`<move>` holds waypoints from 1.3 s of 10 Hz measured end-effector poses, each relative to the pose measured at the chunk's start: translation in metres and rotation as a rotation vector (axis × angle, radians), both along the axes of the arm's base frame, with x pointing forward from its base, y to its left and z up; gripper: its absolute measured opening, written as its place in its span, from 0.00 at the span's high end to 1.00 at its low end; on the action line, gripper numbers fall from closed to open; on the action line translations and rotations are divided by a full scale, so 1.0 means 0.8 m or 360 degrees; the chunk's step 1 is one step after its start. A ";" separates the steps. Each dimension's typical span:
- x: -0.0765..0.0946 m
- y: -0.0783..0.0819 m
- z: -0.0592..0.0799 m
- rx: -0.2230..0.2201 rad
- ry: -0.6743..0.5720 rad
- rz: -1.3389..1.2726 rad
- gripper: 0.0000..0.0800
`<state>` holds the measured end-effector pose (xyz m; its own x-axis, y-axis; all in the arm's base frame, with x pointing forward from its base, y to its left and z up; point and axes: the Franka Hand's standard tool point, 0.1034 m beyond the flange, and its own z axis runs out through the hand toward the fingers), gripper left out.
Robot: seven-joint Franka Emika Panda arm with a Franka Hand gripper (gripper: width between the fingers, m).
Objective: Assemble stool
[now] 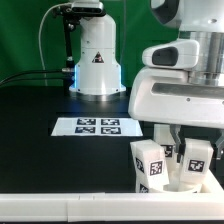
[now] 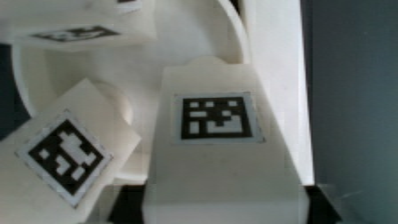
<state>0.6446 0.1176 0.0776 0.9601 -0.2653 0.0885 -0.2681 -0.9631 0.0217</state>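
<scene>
Three legs [image 1: 150,163] [image 1: 197,160] are standing in the exterior view, one showing tags on two faces. One marker board [image 1: 97,126] is lying on the table [image 1: 40,140], showing four tags. One gripper [image 1: 176,150] is showing. The wrist view is showing three tags, all on legs [image 2: 217,125].

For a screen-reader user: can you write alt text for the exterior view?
A white robot gripper reaches down among upright white stool legs bearing black-and-white tags, near the front of a black table. Behind them lies the flat marker board.
</scene>
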 end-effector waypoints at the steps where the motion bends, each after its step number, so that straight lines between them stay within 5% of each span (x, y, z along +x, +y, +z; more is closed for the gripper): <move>1: 0.000 -0.002 0.000 0.0010 -0.0006 -0.0150 0.58; 4: -0.008 -0.013 -0.004 0.0131 -0.0042 -0.1118 0.58; 8: -0.010 -0.016 -0.005 0.0161 -0.0037 -0.1507 0.58; 11: -0.019 -0.013 -0.006 0.0322 -0.0038 -0.2532 0.58; 13: -0.020 -0.011 -0.005 0.0357 -0.0051 -0.2675 0.58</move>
